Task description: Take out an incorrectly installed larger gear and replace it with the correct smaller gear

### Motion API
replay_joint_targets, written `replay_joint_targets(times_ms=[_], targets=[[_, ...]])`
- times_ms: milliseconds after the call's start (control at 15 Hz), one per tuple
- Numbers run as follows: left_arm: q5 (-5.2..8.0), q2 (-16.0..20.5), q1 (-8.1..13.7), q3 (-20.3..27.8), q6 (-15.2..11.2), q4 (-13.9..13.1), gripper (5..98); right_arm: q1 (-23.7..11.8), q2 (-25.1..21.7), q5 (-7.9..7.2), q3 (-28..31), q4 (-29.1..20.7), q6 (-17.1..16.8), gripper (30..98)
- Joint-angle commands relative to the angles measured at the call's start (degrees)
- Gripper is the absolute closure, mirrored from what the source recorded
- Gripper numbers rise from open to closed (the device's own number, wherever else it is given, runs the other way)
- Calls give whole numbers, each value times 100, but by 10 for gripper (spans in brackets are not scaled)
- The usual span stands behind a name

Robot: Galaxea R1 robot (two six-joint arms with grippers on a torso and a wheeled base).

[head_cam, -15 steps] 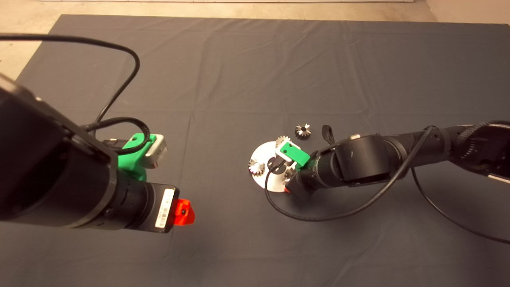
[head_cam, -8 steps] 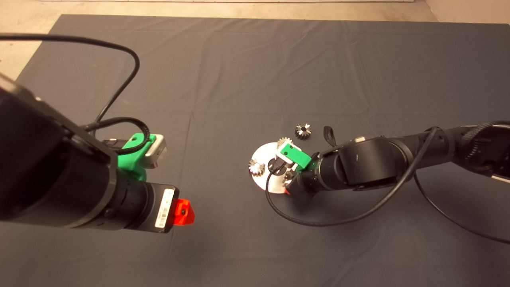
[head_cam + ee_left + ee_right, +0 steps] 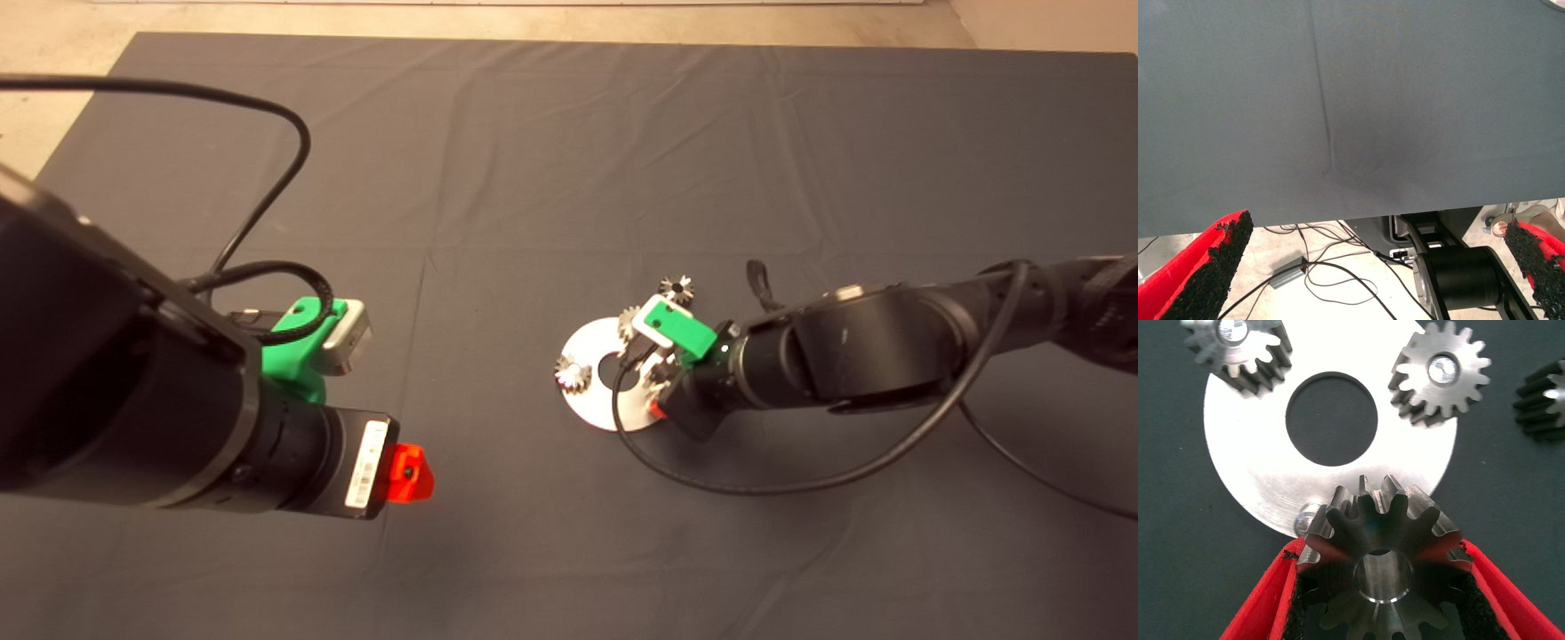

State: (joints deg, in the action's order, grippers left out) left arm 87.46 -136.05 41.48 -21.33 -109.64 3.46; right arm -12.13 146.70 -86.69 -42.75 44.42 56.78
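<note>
Left gripper (image 3: 411,474) idle over bare mat (image 3: 498,160), fingers spread wide. Right gripper (image 3: 1381,587) clamps the larger gear (image 3: 1383,550) above disc (image 3: 1271,480) edge. Smaller gear (image 3: 1543,399) lies on mat beyond.

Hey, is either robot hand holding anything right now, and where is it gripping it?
The right hand holds the larger gear, pinched by its toothed rim on opposite sides. The left hand is open and holds nothing.

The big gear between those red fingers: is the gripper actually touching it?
Touching. In the right wrist view, the right gripper has its black pads pressed against both sides of the larger gear, no gap showing.
</note>
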Motion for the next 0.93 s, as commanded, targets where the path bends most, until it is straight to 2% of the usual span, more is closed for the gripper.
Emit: replay_joint_targets(times_ms=[0,467,867], targets=[[755,-15,124,78,4,-47,58,-220,-328,47,311,58,114,800],[755,-15,124,87,4,-47,58,-186,-987,47,348,14,202,802],[755,-41,124,87,4,-47,58,32,-1130,47,130,14,308,804]])
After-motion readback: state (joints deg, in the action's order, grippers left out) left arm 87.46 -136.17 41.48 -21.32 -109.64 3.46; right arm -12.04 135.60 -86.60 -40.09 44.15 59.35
